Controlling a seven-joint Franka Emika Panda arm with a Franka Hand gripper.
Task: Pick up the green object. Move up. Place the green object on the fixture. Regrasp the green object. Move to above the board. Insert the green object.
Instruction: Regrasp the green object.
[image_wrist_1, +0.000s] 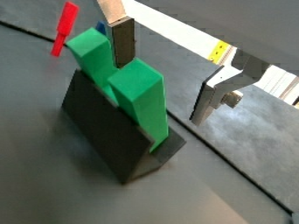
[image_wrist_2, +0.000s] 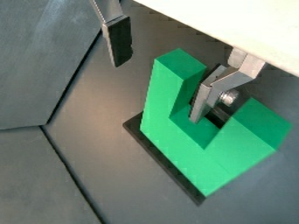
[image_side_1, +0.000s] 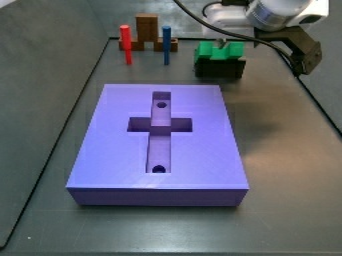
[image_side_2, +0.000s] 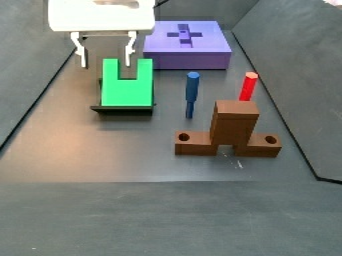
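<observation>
The green object (image_side_2: 127, 84) sits on the fixture (image_side_2: 123, 106), close to the board (image_side_1: 160, 140) and near the red peg (image_side_2: 249, 87) and blue peg (image_side_2: 191, 88).

The main risk I see is a crooked regrasp. The gripper (image_side_2: 104, 47) hangs right over the green object with its fingers spread wide. In a wrist view one finger (image_wrist_2: 118, 38) stands clear to the side, while the other finger (image_wrist_2: 218, 87) is down in the piece's notch. If the jaws close like that, they could catch only one arm of the piece and tip it off the fixture, or hold it skewed, which would spoil the fit into the board's cross recess (image_side_1: 160, 123).

The gripper holds nothing; whether the lower finger touches the green, I cannot tell.
</observation>
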